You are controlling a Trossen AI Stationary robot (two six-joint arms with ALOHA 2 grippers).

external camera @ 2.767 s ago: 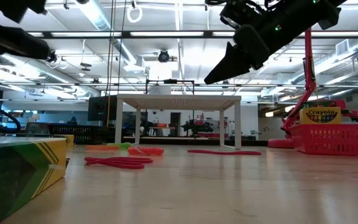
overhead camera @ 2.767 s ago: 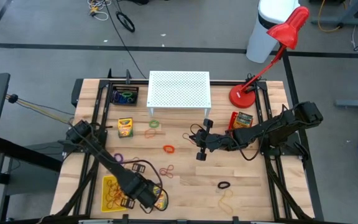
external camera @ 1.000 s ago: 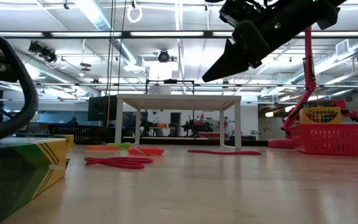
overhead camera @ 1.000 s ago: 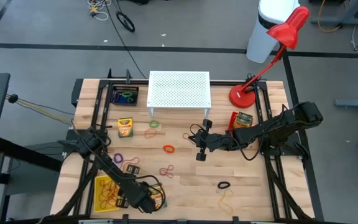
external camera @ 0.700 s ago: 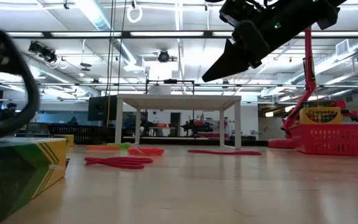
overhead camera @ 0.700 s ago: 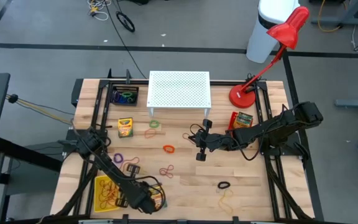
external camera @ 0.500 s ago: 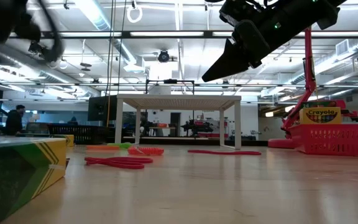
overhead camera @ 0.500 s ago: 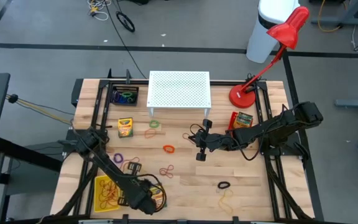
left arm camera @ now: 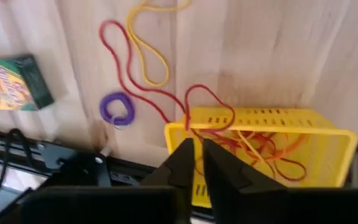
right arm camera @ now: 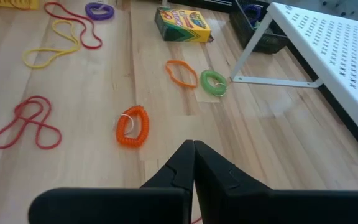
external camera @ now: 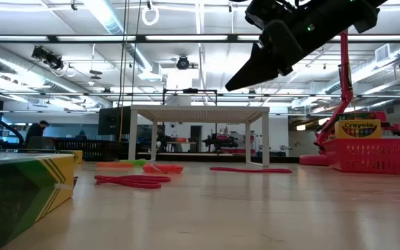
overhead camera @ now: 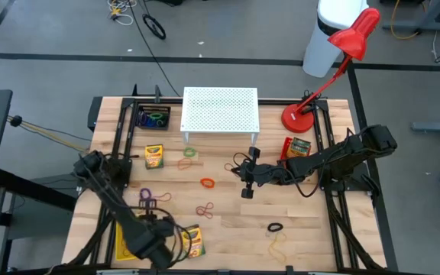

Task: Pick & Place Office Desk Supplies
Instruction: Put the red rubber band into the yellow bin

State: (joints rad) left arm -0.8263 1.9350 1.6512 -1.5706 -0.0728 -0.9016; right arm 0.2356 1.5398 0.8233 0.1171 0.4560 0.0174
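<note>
Red rubber band (left arm camera: pixel 143 87) is seen draped over the rim of the yellow basket (left arm camera: pixel 328 134): one end is tangled with the bands inside, and the rest trails out over the wooden surface (overhead camera: pixel 304 214) toward a yellow rubber band (left arm camera: pixel 146 46). Its long axis runs diagonally away from the basket wall. The left hand (left arm camera: pixel 194 152) is poised directly above that rim, at one corner, with the band crossing just ahead of its tips. Whether the band is gripped cannot be told.

The left arm is judged much the nearer. What the next move appears to need is that the trailing length be carried over the rim rather than dragged along the wood. A purple coil loop (left arm camera: pixel 117 109) and a crayon box (left arm camera: pixel 11 81) lie just beside the band's free part and could be disturbed.

The right hand (right arm camera: pixel 193 149) is held closed and empty above mid-surface. An orange coil loop (right arm camera: pixel 132 126) lies ahead of it, with a green loop (right arm camera: pixel 214 82) near the foot of the white perforated stand (right arm camera: pixel 340 56).

Beyond the surface, a large workshop with ceiling lights is seen.
</note>
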